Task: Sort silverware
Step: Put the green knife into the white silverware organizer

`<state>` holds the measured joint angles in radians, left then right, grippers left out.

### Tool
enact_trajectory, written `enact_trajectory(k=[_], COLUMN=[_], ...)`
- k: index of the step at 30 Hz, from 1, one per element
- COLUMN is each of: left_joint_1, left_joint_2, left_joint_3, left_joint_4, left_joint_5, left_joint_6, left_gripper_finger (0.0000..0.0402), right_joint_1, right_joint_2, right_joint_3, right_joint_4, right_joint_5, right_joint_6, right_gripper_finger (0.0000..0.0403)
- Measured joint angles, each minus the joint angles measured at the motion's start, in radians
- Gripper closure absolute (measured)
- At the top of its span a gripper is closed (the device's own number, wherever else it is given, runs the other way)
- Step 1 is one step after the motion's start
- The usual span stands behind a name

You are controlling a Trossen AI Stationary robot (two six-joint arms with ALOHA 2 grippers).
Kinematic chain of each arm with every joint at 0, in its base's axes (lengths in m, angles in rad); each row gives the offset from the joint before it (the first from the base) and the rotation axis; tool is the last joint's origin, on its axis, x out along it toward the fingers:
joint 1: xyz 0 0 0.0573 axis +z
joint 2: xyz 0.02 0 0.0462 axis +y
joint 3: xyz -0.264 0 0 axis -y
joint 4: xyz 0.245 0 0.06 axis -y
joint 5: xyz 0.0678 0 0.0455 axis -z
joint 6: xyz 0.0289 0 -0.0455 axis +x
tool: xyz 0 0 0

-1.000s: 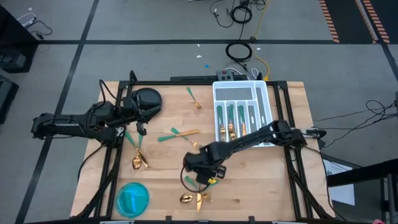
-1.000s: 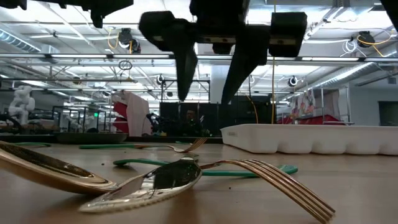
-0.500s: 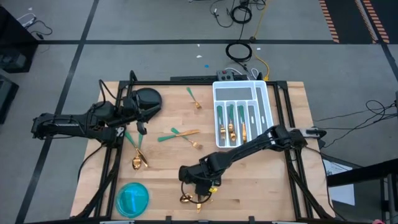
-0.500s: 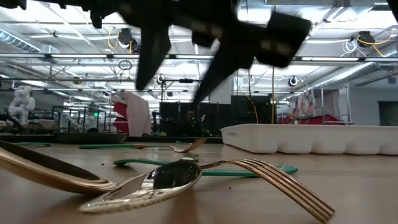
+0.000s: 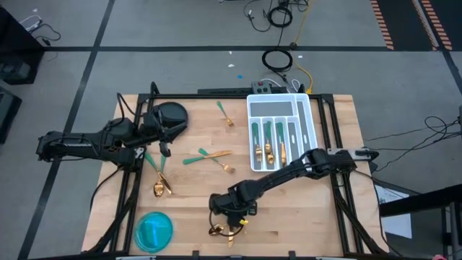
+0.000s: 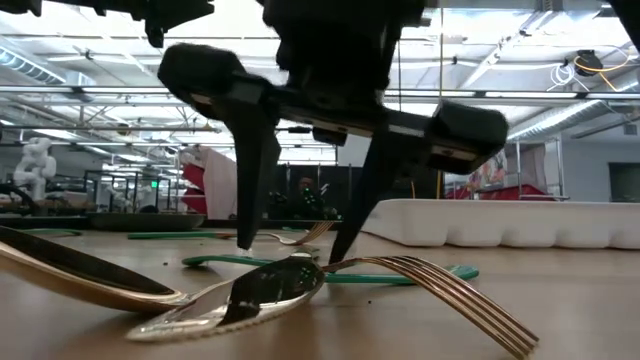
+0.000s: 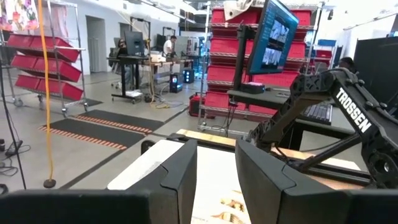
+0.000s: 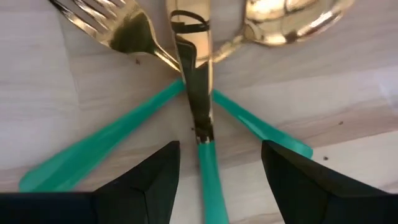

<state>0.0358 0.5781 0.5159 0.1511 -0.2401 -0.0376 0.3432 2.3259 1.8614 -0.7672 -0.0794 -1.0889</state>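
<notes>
right end effector (image 5: 229, 215) | lowered onto silverware pile (image 5: 225, 230) (fingers spread, straddling knife (image 8: 198, 106))

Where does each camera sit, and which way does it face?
High: overhead, facing straight down; both arms, white compartmented tray.
Low: tabletop level, facing across; right gripper above gold fork.
Left wrist: looks past its fingers into the room.
Right wrist: looks down, fingers straddling gold green-handled knife.
Low and right wrist share that cutlery pile.
</notes>
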Motion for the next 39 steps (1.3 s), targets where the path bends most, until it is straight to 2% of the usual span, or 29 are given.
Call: enact_trajectory(k=[6, 22, 29, 39], left_joint_1=[0.000, 0.001, 0.001, 0.001], left_joint_2=[0.000, -0.001, -0.001, -0.001], left_joint_3=[0.000, 0.000, 0.000, 0.000], left_joint_4=[-0.006, -0.004, -0.003, -0.003], left_joint_5=[0.000, -0.005, -0.005, -0.016], left_joint_6=[0.018, 0.028, 0.044, 0.044], left_gripper_finger=[0.0285, 0.0285, 0.0285, 0.0285], right_joint_1=[-0.018, -0.032, -0.033, -0.031], right_joint_2=[0.004, 0.014, 0.034, 0.037], right_joint_3=[0.000, 0.001, 0.003, 0.001], right_joint_4=[-0.008, -0.024, -0.035, -0.040], right_joint_5=[-0.020, -0.088, -0.093, -0.083], right_joint_6=[0.004, 0.021, 0.023, 0.028], right_gripper_finger=[0.0189, 0.0249, 0.0296, 0.0394])
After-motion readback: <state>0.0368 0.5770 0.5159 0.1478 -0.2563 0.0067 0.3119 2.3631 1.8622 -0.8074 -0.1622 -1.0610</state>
